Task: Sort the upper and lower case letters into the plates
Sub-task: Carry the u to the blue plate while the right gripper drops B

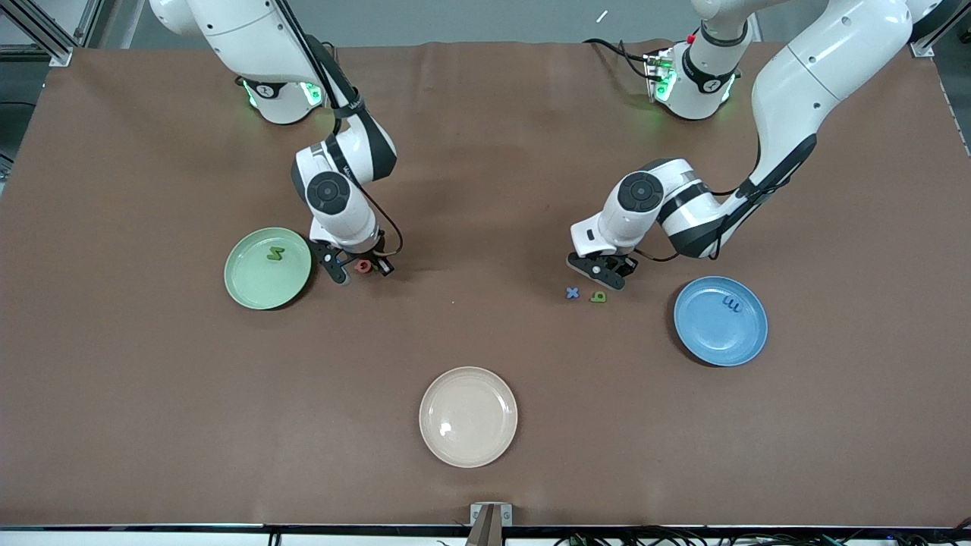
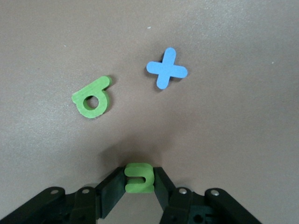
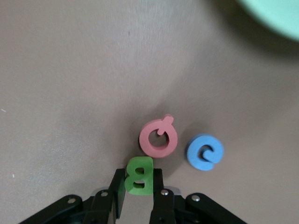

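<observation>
Brown paper covering, table (image 1: 485, 152): carries three plates and several foam letters.

Mint green plate (image 1: 267, 268): toward the right arm's end, holding one dark green letter (image 1: 274, 254).

Bright blue plate (image 1: 721, 320): toward the left arm's end, holding one blue letter (image 1: 731, 304).

Cream-white plate (image 1: 468, 416): nearest the front camera, midway between the two arms' ends.

Right gripper (image 3: 138, 183): low over the table just beside the mint green plate, jaws pinching a green letter B (image 3: 139, 175) between the fingertips.

Pink letter Q (image 3: 158, 136): flat on the table just ahead of the right jaws, close to the held B; whether they touch cannot be told.

Blue letter c (image 3: 204, 151): flat on the table beside the Q, slightly off to one side of the right jaws.

Left gripper (image 2: 139, 179): low over the table, near the blue plate, jaws pinching a small green hooked letter (image 2: 139, 177) at the tips.

Green looped letter (image 2: 91, 98): flat on the table ahead of the left jaws, clear of them.

Blue letter x (image 2: 166, 68): flat on the table, ahead of the left jaws and beside the looped letter, apart from it.
</observation>
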`<state>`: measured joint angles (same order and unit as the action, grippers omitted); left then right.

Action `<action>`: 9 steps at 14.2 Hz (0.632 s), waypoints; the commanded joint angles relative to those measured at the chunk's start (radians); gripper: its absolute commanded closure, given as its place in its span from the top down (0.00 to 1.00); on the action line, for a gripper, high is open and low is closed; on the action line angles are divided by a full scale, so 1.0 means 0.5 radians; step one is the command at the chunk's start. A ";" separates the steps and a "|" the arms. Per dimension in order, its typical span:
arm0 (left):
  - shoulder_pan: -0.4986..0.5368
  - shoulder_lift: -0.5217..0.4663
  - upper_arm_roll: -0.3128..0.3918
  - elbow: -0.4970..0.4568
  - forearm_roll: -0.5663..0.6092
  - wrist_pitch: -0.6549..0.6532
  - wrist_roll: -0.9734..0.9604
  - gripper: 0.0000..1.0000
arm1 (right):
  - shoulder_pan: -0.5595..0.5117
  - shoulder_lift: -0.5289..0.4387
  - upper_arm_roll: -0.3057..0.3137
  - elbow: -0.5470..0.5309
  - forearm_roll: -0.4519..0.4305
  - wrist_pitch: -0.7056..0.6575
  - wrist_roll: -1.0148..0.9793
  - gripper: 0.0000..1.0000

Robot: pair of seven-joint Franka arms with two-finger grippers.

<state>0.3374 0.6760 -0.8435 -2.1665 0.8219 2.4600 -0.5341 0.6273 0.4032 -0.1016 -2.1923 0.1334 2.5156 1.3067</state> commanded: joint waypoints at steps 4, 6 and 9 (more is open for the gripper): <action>0.000 0.007 0.040 -0.002 0.059 0.026 -0.048 0.21 | -0.432 -0.514 -0.015 -0.070 -0.015 -0.585 -0.900 0.00; 0.022 -0.014 0.040 -0.005 0.059 0.026 -0.024 0.19 | -0.625 -0.600 -0.012 -0.165 -0.015 -0.580 -1.249 0.00; 0.083 -0.075 0.033 -0.005 0.059 0.016 0.040 0.18 | -0.785 -0.625 -0.012 -0.288 -0.015 -0.503 -1.570 0.00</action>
<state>0.3599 0.6742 -0.8392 -2.1621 0.8270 2.4632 -0.5311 0.2748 0.1223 -0.1277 -2.2620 0.1326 2.2183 0.5952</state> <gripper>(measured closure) 0.665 0.722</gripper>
